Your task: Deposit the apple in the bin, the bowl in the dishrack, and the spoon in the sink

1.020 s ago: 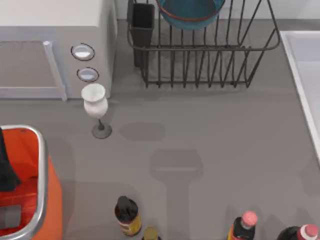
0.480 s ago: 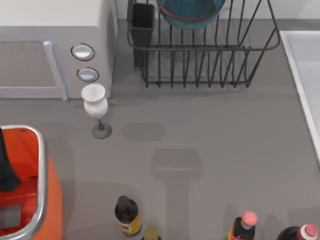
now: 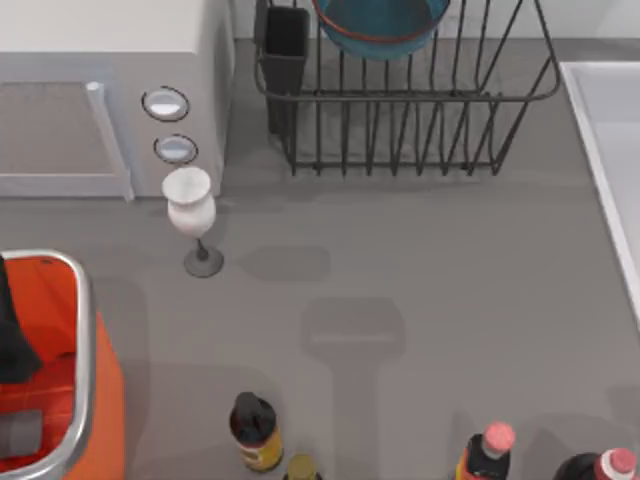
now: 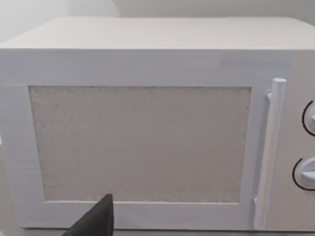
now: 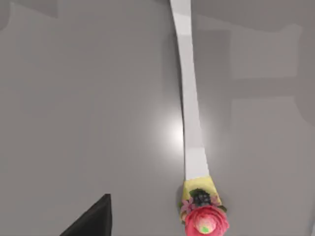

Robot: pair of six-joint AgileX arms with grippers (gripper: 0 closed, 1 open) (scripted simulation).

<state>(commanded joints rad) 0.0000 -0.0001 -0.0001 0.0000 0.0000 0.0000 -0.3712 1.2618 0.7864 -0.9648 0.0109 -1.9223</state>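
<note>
Grey table (image 3: 420, 290) with a white microwave (image 3: 100, 70) on its left.

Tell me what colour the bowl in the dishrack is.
Blue with a reddish-brown rim; the bowl shows best in the top view.

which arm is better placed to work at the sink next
Right, probably. The sink lies at the table's right edge, while the left arm hangs over the bin at the far left, its camera facing the microwave.
</note>
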